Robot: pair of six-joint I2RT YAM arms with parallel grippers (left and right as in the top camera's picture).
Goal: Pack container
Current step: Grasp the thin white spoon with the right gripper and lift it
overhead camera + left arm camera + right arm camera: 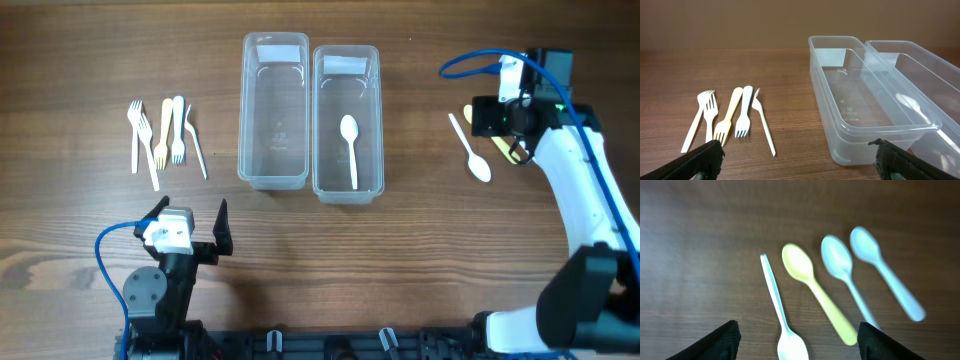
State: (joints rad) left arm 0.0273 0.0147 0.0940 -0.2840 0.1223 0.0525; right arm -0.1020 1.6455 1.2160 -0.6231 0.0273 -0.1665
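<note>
Wood table [420, 250]: left container [273, 120] & right container [330, 100] side by side at 12 o'clock, white spoon [350, 145] inside the right one. Forks [160, 140] at 10 o'clock. Left gripper [192, 205] at 7 o'clock, jaws wide apart, holds nothing. Right gripper [797, 330] at 3 o'clock, jaws apart, nothing held, over 4 loose spoons [797, 262].

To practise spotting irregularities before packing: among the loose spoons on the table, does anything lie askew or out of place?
The white spoon lies reversed: its bowl points the opposite way to those of the yellow spoon and the two pale blue spoons beside it. Nothing looks spilled or broken.
</note>
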